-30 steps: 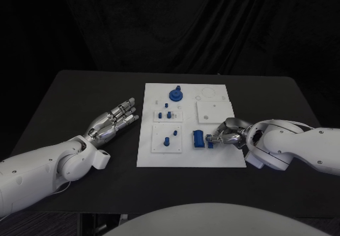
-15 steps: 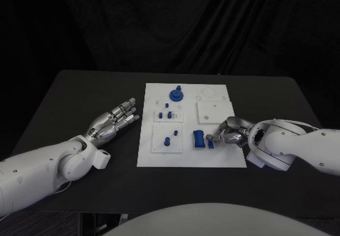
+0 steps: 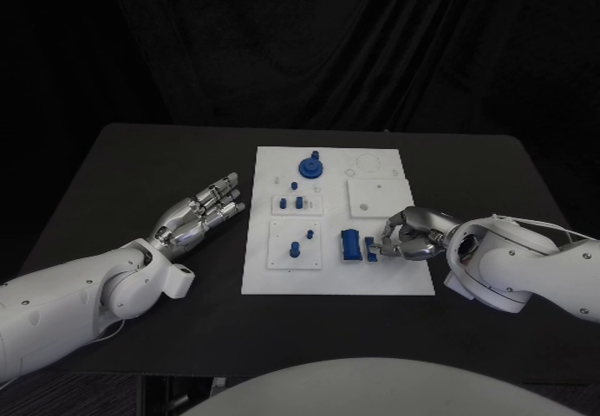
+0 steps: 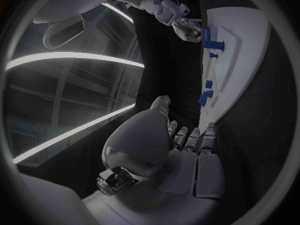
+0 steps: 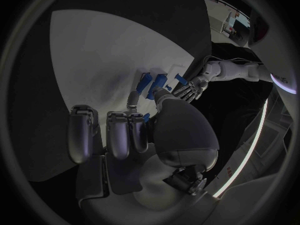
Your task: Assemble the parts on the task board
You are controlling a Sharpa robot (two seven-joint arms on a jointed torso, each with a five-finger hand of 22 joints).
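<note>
The right hand (image 3: 407, 237) has a fingertip on a small blue part (image 3: 374, 249) at the task board (image 3: 388, 277), about 4 o'clock; it probably needs seating next. The left hand (image 3: 206, 211) hovers open above the table (image 3: 150, 165).

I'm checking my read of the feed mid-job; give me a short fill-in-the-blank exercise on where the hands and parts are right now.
1. The left hand hovers with fingers spread above the ____ table, beside the task board.
2. The right hand has its fingers at a small part of ____ colour, near the board's front.
3. The large round blue part stands at the board's ____ end, away from the robot.
4. The hand held open off the board is the ____ one.

Missing words: black; blue; far; left
</note>
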